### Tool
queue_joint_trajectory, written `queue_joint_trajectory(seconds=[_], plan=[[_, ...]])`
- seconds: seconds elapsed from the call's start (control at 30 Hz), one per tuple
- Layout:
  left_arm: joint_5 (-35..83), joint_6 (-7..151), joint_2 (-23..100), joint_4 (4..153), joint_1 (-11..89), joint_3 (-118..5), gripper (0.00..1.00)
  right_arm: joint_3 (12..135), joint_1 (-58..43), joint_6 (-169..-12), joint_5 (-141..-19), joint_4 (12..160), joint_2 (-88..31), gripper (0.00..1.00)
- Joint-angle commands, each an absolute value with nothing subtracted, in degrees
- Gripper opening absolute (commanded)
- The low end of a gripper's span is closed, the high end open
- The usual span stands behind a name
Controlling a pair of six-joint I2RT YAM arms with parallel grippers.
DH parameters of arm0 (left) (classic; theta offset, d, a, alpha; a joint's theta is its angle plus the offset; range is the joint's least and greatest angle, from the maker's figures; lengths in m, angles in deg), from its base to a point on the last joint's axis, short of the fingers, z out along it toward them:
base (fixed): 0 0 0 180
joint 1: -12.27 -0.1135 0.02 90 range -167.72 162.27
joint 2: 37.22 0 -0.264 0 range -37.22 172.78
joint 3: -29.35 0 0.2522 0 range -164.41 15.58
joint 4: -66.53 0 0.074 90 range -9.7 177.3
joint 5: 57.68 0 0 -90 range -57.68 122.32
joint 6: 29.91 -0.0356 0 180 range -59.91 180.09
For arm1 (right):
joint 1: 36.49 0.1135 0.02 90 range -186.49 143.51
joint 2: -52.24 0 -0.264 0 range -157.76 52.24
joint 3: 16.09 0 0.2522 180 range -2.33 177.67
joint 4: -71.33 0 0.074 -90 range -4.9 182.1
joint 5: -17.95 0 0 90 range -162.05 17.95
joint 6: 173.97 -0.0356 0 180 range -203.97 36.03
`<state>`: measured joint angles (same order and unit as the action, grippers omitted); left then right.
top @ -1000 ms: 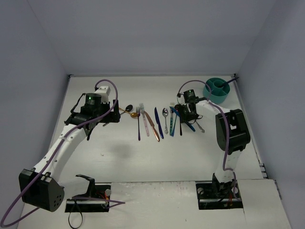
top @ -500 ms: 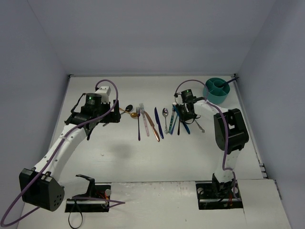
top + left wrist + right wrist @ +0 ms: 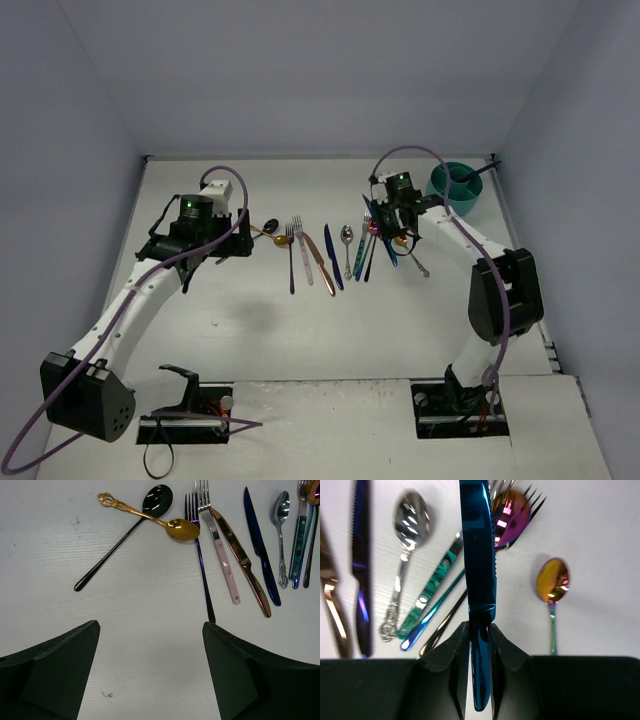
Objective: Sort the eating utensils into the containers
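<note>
Nearest the bases, the left gripper (image 3: 150, 625) is held with its fingers (image 3: 50, 675) spread wide above the white table (image 3: 150, 605), just short of a black metal spoon (image 3: 157, 498) crossed by a gold spoon (image 3: 182, 529), and a copper knife (image 3: 245, 565). Farther off, a glossy blue metal knife (image 3: 479, 555) is clamped by its handle between the fingers (image 3: 457, 650) of the right gripper (image 3: 480, 630), over a silver spoon (image 3: 411, 522) and a teal-handled piece (image 3: 436, 597). Beyond it, the round teal plastic caddy (image 3: 462, 203) is seen near the far right corner.

The blue knife (image 3: 479, 555) runs off the upper edge.
</note>
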<state>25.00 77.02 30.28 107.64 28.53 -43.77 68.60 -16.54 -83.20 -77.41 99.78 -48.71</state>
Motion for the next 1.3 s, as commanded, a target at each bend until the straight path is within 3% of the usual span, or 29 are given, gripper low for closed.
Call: queue_joint_trajectory(seconds=[0.0, 0.3, 0.8, 1.27], plan=[[24.7, 77.1, 28.8, 106.3, 28.2, -46.0, 0.82, 75.0, -16.9, -84.4, -75.0, 98.2, -38.0, 0.00], [25.1, 77.0, 28.1, 106.3, 28.2, -45.9, 0.82, 79.8, -26.6, -86.7, -69.7, 84.3, -33.2, 0.00], [26.1, 76.8, 27.6, 106.2, 28.2, -45.9, 0.82, 79.3, -34.1, -87.5, -57.0, 53.4, -43.4, 0.00], [26.0, 76.8, 27.5, 106.0, 28.2, -45.9, 0.82, 79.2, -37.9, -86.8, -53.8, 43.5, -51.1, 0.00]])
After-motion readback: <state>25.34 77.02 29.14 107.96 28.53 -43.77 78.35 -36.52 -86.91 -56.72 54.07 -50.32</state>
